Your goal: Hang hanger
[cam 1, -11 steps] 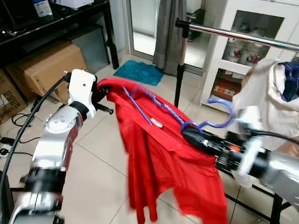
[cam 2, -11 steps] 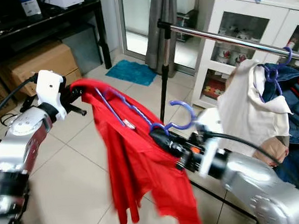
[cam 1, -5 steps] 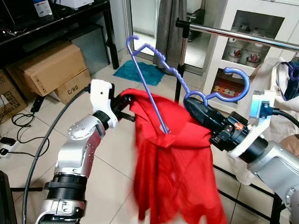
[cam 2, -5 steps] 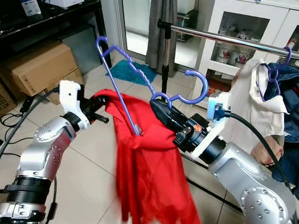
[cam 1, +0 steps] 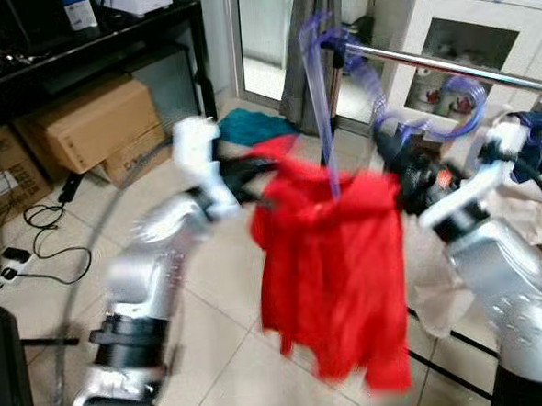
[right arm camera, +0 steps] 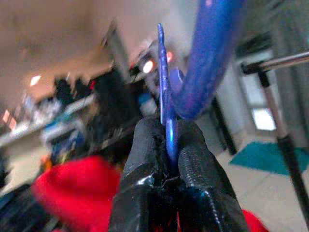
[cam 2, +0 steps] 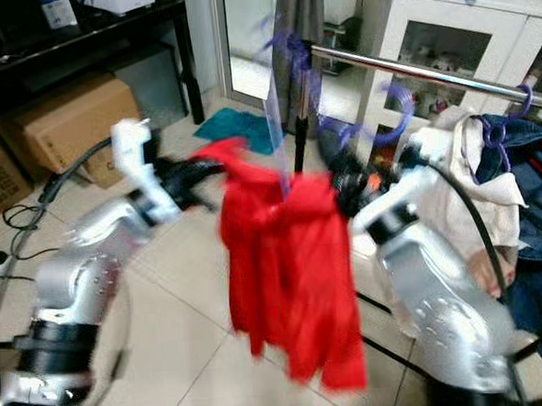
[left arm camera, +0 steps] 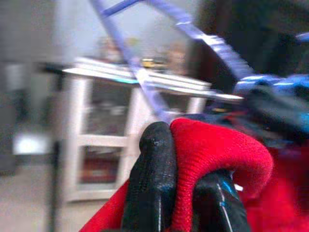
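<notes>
Hanger (cam 1: pixel 341 61), blurred, rides high by the rail (cam 1: pixel 447 66) w/ right tool (right arm camera: pixel 166 159) pinching its neck to aim the hook, left tool (left arm camera: pixel 186 164) clamped on red shirt (cam 1: pixel 335 263), keeping it spread.

White garment (cam 1: pixel 478 273) and jeans (cam 2: pixel 529 215) crowd the rail (cam 2: pixel 401 66).

Head stereo pair downward, wrist views close-up
</notes>
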Controlling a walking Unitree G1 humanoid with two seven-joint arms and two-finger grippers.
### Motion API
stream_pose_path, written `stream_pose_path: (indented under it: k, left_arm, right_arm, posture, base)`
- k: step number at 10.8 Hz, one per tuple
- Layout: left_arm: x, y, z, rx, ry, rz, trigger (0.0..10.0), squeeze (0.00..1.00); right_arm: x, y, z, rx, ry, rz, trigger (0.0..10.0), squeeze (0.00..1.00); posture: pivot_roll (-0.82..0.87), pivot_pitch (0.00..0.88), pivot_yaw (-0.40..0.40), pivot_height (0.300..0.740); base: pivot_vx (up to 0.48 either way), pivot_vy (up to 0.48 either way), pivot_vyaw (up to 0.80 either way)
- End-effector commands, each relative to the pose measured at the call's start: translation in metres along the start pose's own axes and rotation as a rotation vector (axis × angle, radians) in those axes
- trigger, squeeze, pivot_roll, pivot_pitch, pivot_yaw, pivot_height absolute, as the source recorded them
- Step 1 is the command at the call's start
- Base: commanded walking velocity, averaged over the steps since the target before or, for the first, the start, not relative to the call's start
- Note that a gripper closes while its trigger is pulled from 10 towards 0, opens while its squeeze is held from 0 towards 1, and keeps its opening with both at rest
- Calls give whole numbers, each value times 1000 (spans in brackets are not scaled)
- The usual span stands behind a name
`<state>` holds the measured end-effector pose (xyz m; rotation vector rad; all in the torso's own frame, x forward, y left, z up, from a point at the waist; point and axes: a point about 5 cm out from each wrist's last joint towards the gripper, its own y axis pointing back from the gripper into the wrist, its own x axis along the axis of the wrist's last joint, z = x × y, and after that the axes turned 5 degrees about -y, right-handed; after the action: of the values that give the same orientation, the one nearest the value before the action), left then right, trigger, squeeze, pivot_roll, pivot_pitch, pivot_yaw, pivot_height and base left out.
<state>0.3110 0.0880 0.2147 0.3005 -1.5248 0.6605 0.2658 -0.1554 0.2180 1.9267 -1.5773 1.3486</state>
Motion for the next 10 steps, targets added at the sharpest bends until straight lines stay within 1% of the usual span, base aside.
stream_pose_path:
  k: [1,2,3,4,5,6,7,8,9,10]
  left_arm:
    - [0,-3,12,-66,5,-28,0,0]
    - [-10,0,8,-14,-4,-85,0,0]
    - [-6,3,8,-21,31,-55,0,0]
    - [0,10,14,-95,96,-32,0,0]
    - [-12,24,24,-200,131,-141,0,0]
    - [-36,36,17,-123,116,-266,0,0]
    - [-48,39,9,-43,89,-322,0,0]
    - [-36,34,16,-92,140,-237,0,0]
    - [-12,29,30,-200,204,-78,0,0]
    - [28,26,27,-245,251,151,0,0]
  right_arm:
    - [10,-3,-2,17,-58,90,0,0]
    - [15,-4,-11,92,-210,173,0,0]
    - [24,-3,-6,43,-275,265,0,0]
    - [37,2,9,-60,-347,401,0,0]
    - [48,8,24,-137,-417,519,0,0]
    - [54,5,29,-150,-352,509,0,0]
    - [46,-7,20,-138,10,319,0,0]
    - [36,-14,15,-125,175,218,0,0]
    - [27,-19,16,-133,269,166,0,0]
    - [12,-20,11,-66,434,86,0,0]
  posture:
    - [-26,0,41,740]
    - [-25,0,48,740]
    - [-29,0,51,740]
    - [-29,0,48,740]
    - [-28,0,44,740]
    - [-28,0,42,740]
    - [-31,0,48,740]
    - [-35,0,56,740]
    - [-31,0,55,740]
    - [-31,0,55,740]
  base:
    - [0,0,0]
    - [0,0,0]
    - [0,0,0]
    - [0,0,0]
    - [0,0,0]
    - [0,0,0]
    - [0,0,0]
    - [0,0,0]
    - [0,0,0]
    - [0,0,0]
